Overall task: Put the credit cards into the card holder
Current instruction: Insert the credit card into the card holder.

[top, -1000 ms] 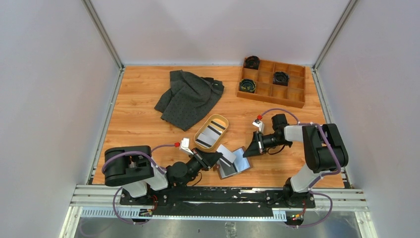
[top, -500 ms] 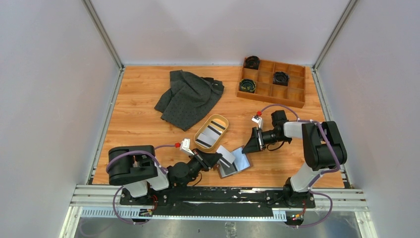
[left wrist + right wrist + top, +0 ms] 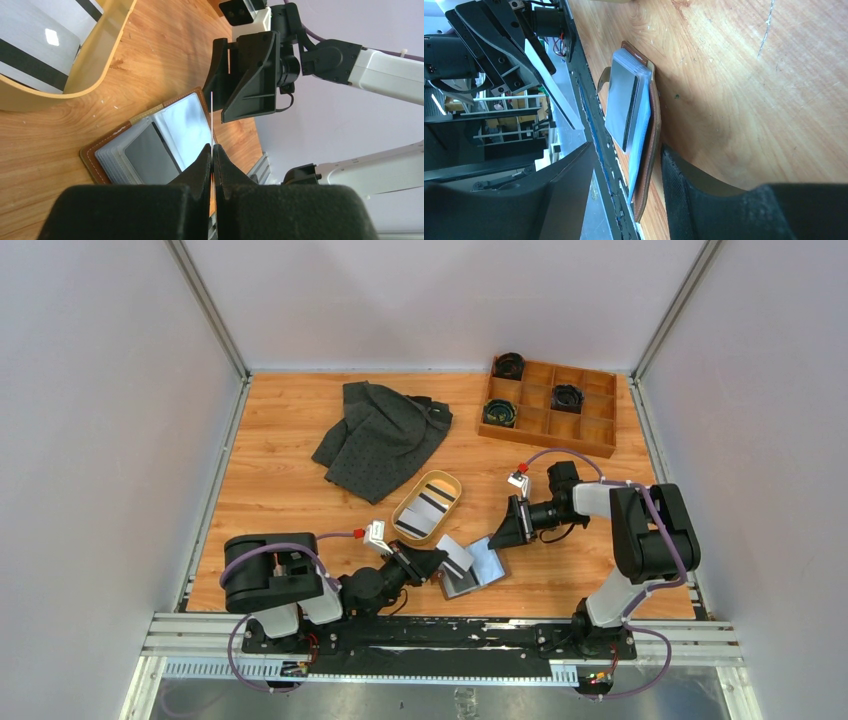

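The left gripper (image 3: 212, 152) pinched a pale card (image 3: 456, 554) over the open card holder (image 3: 150, 145) on the bench (image 3: 270, 500). The right gripper (image 3: 626, 150) stood open astride the holder's end.

Brown card holder (image 3: 480, 570), black-striped grey cards (image 3: 32, 45), tan tray (image 3: 100, 55), dotted charcoal cloth (image 3: 385, 435)

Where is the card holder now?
Top view: the card holder lies open near the front edge of the table, between the left end effector and right end effector, near-right of the oval tray.
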Action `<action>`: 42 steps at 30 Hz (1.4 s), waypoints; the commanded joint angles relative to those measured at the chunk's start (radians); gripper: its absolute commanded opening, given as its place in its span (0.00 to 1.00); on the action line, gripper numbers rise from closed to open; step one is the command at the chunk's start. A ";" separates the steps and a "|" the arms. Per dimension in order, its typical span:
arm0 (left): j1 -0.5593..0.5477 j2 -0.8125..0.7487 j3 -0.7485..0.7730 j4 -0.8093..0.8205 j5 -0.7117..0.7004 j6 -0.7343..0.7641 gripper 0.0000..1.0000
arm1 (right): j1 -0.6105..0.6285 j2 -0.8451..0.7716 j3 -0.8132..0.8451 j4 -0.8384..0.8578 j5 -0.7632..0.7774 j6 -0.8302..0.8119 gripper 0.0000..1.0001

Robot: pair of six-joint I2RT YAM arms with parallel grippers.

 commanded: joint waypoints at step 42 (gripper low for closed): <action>-0.049 0.003 0.110 -0.467 -0.089 -0.251 0.00 | -0.010 0.047 0.034 -0.045 0.046 -0.024 0.50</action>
